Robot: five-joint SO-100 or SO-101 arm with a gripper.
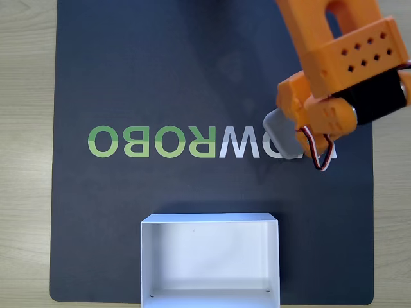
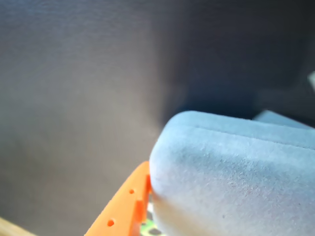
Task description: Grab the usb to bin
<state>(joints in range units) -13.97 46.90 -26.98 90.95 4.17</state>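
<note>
The orange gripper (image 1: 297, 131) is clamped on the grey usb (image 1: 282, 133) at the right of the dark mat (image 1: 128, 77); an orange finger (image 2: 125, 206) presses its side. The white bin (image 1: 210, 260) sits apart, near the mat's lower edge.

The usb (image 2: 231, 177) looks matt grey and finely grainy; the mat (image 1: 128, 77) smooth and matt; the gripper (image 1: 302, 131) orange plastic.

A light wooden table (image 1: 26, 128) has a dark mat (image 1: 160, 77) on it, and the white bin (image 1: 210, 260) and grey usb (image 1: 282, 131) sit on the mat.
</note>
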